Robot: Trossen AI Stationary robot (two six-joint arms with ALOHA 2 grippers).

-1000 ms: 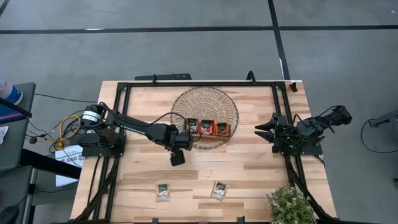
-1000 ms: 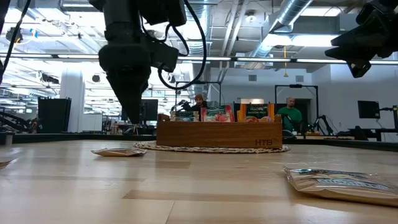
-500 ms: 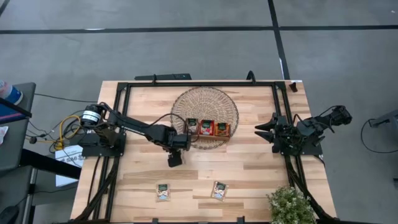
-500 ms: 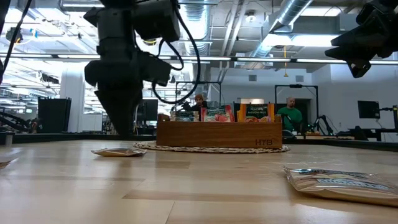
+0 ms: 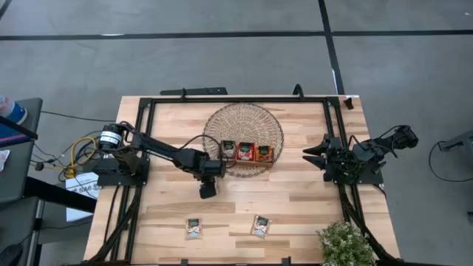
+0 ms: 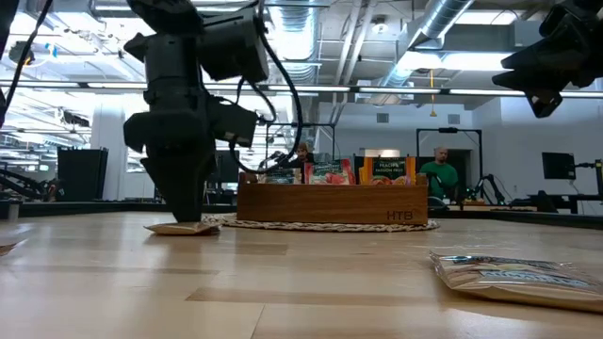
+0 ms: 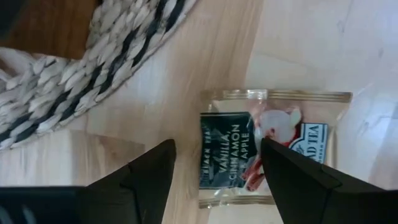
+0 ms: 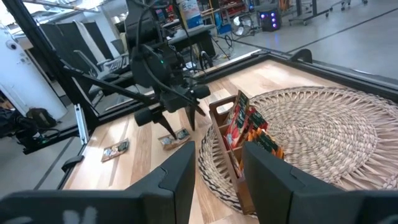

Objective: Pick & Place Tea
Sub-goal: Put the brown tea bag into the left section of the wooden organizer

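A pale tea sachet with a dark-green top (image 7: 273,149) lies flat on the table just off the near left rim of the round wicker basket (image 5: 244,111). My left gripper (image 7: 217,146) points down over it, open, one finger on either side of its green end. In the low view the fingertips (image 6: 186,215) stand just above the sachet (image 6: 184,228). Several more sachets stand upright in the wooden tray (image 5: 247,153) on the basket. My right gripper (image 5: 312,154) waits open at the table's right, holding nothing. My left gripper comes at the sachet from above, its open fingers across the green end (image 7: 227,155). I cannot tell whether the fingertips touch the sachet, which lies flat on the table.
Two more sachets (image 5: 194,227) (image 5: 260,225) lie near the front edge. A potted plant (image 5: 345,244) stands at the front right corner. Black frame rails (image 5: 236,99) run along the far and side edges. Bare wood lies between the basket and the front sachets.
My left gripper has come down toward the sachet beside the basket, its fingers still open. The sachet has stayed where it was.
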